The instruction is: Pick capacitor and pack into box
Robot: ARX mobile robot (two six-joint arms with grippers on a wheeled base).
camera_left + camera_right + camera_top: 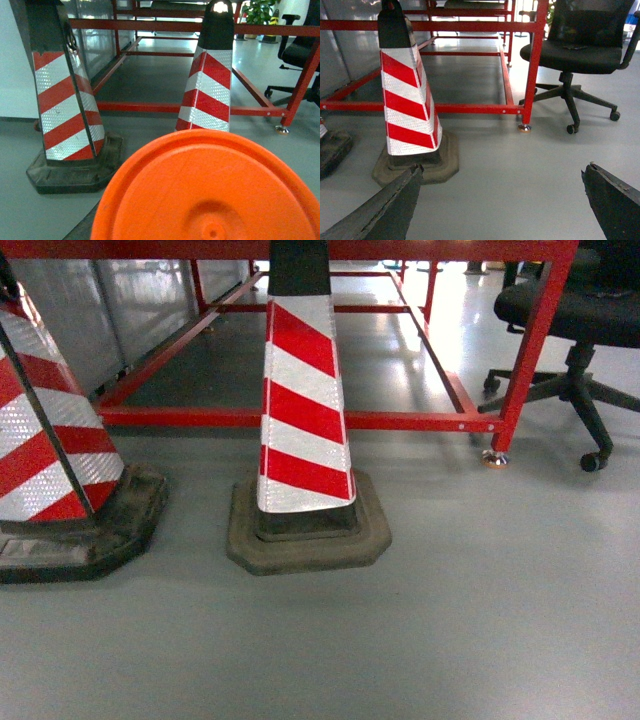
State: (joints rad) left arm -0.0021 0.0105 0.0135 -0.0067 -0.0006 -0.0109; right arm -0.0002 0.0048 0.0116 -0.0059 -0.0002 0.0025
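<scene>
Orange round plastic capacitor (210,192) fills the left claw's view, grip unconfirmed; right claw (502,200) gapes, released. Carry level until the box appears.

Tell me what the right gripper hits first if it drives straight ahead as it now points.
Probably nothing nearby: between the right gripper's open fingers lies bare grey floor. Further along that line stands the red frame's leg, with the cone off to the left. Depth is hard to judge.
</scene>
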